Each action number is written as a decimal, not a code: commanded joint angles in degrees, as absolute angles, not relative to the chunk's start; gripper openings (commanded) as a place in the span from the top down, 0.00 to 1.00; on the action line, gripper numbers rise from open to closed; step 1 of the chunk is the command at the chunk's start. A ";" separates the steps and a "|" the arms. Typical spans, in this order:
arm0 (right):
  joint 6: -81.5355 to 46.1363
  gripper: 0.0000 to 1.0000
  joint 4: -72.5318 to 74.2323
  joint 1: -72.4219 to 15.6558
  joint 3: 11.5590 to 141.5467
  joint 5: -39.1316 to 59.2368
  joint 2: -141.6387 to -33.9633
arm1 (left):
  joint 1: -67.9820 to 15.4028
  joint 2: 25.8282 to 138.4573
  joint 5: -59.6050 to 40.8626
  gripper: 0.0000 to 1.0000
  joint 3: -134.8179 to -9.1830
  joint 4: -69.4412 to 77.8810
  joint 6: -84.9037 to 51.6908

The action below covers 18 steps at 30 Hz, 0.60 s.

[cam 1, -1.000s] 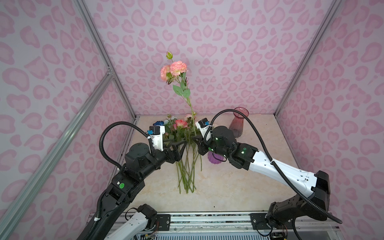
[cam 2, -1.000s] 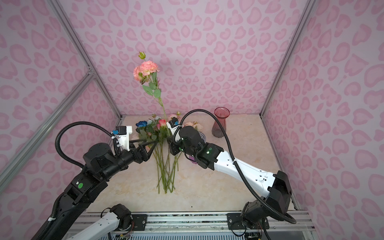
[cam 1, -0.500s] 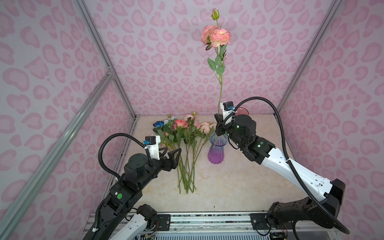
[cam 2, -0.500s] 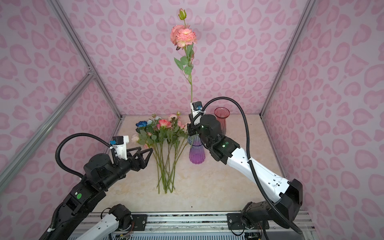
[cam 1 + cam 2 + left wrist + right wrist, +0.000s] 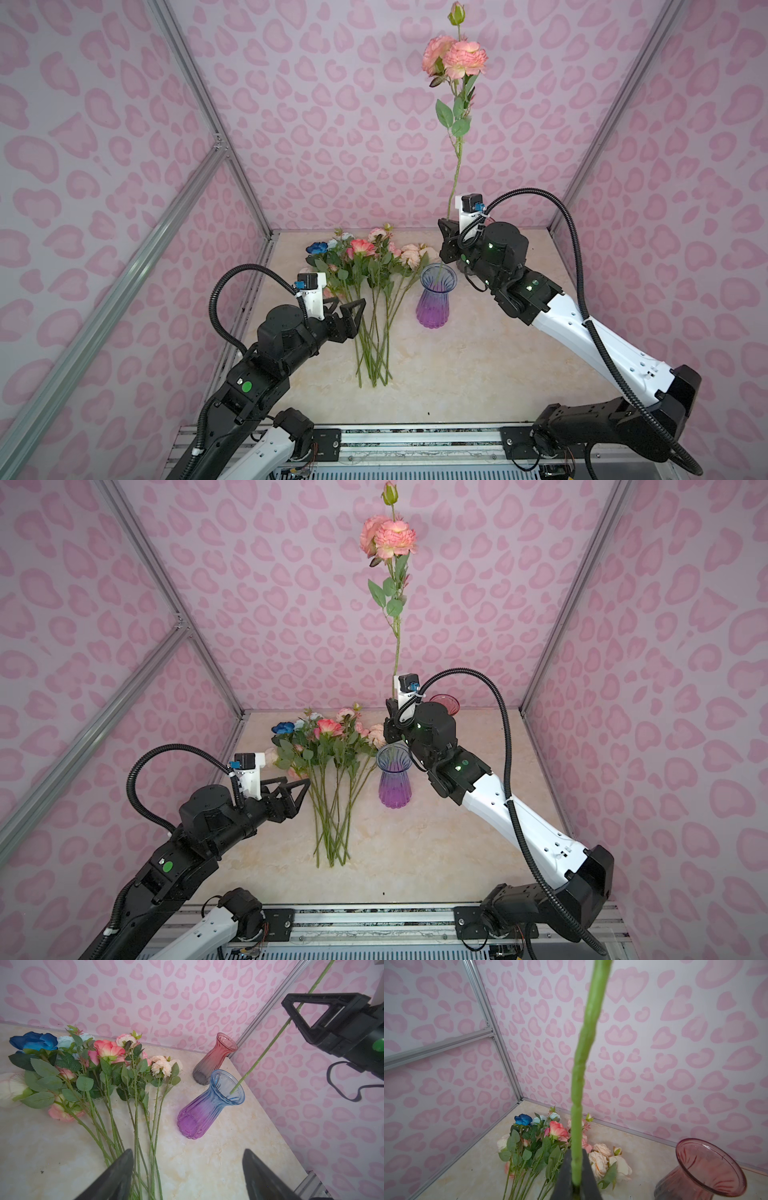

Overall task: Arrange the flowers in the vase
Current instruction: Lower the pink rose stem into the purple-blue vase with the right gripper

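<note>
One long green-stemmed flower with two pink-peach blooms and a closed bud [image 5: 464, 58] is clamped low on its stem by the right gripper [image 5: 444, 232], jaws pressed together on it, and is held close to upright. Its cut end is seen just inside the mouth of the ribbed glass vase, blue at the rim fading to purple at the base [image 5: 434, 303], which is stood upright on the cream marble-look tabletop [image 5: 457, 374]. Rest of the flowers [image 5: 365, 266] (pink, peach, cream, pale blue, one deep blue) are laid flat in a bunch just left of that vase in both top views, blooms toward the back wall, stems converging toward the front. The left gripper [image 5: 349, 309] is held over the bunch's stems with jaws spread wide and nothing between them. A second ribbed glass vase, red fading to grey [image 5: 214, 1059], is stood near the back right corner, behind the right arm.
</note>
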<state>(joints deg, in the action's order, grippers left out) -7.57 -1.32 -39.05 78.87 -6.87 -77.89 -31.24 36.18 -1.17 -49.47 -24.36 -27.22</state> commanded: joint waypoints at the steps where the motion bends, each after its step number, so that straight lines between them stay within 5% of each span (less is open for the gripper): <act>1: -8.17 1.00 0.53 -38.22 78.92 -6.38 -78.30 | -31.20 36.41 -1.51 0.17 -49.48 -23.90 -27.34; 18: -11.85 1.00 18.47 -38.91 56.31 -6.58 -80.83 | -31.20 37.08 -0.49 0.17 -47.54 -22.93 -27.02</act>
<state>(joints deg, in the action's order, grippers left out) -9.93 13.17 -38.63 57.12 -6.02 -80.27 -31.24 36.80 -0.95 -47.70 -24.34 -27.18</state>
